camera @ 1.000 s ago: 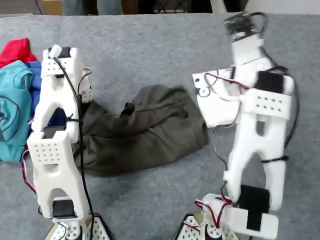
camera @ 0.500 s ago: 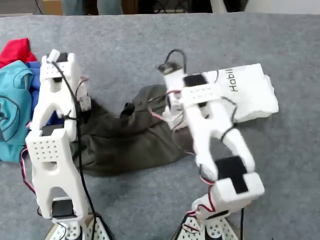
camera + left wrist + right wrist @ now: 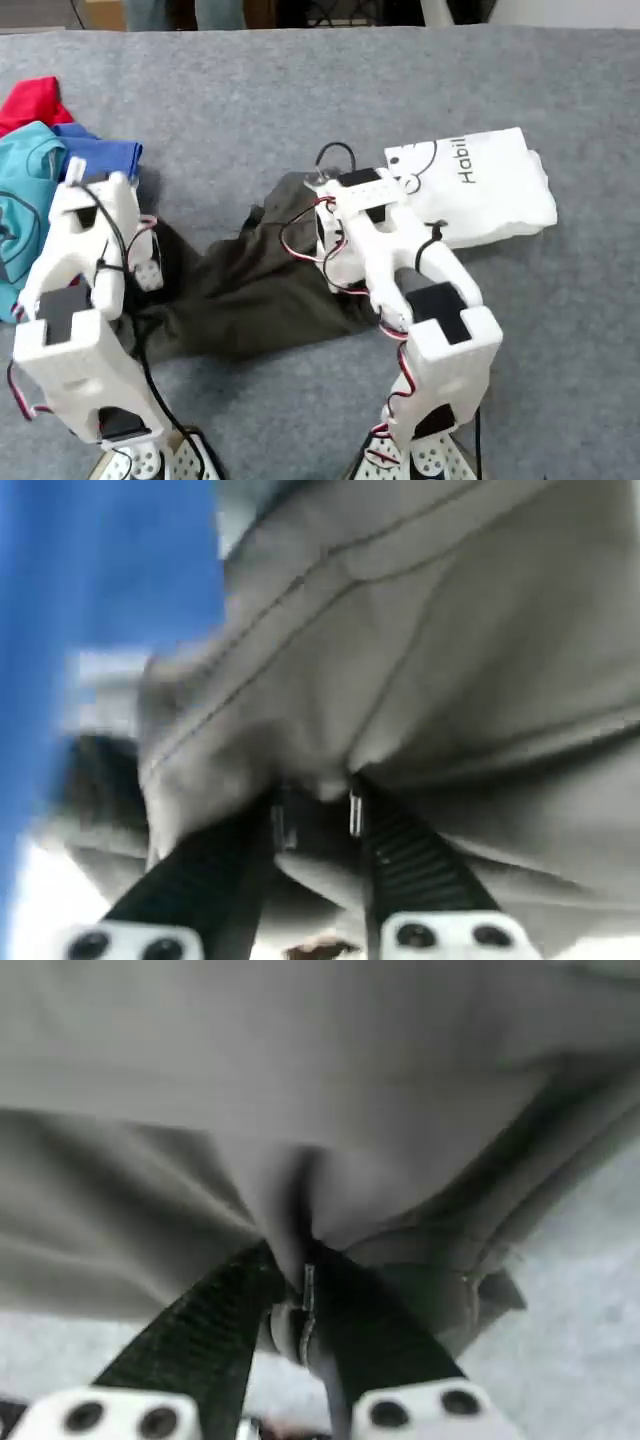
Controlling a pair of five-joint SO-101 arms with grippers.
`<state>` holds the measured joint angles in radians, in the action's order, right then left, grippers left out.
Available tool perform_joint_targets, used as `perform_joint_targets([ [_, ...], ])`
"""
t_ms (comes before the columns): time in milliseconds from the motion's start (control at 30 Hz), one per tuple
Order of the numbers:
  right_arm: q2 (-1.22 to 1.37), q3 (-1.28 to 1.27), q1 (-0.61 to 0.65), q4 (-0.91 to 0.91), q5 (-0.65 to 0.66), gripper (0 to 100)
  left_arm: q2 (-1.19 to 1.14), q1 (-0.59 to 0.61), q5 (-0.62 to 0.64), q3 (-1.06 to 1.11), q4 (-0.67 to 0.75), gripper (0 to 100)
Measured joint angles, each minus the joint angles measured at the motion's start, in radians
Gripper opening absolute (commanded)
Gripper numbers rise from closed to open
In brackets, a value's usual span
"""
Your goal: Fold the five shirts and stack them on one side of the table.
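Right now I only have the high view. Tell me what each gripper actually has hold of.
Observer: In the left wrist view, the left gripper is pinched on a fold of the olive shirt.
Operator: Now the right one.
Observer: The right gripper is closed on a fold of the same shirt, near its edge.
Operator: Report what lies next to the left grip.
Observer: The blue shirt lies close beside it.

right gripper (image 3: 299, 1298) pinched on a fold of olive shirt (image 3: 300, 1060), grey table (image 3: 590, 1350) beside
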<state>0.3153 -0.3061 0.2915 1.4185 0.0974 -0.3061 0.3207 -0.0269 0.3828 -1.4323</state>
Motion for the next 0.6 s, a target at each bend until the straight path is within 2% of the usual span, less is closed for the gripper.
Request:
perform_joint_targets([
  [133, -0.015, -0.011, -0.014, 0.157, 0.06, 2.5, 0.121, 0.028, -0.114, 0.123, -0.002, 3],
  [267, -0.084, -0.061, -0.063, 0.295, 0.166, 2.5, 0.198, 0.069, -0.213, 0.244, -0.038, 4],
  [433, -0.207, -0.221, -0.147, 0.327, 0.336, 2.8, 0.255, 0.18, -0.292, 0.279, -0.06, 4],
  [600, -0.339, -0.27, -0.215, 0.328, 0.476, 3.0, 0.264, 0.279, -0.387, 0.279, -0.109, 4],
])
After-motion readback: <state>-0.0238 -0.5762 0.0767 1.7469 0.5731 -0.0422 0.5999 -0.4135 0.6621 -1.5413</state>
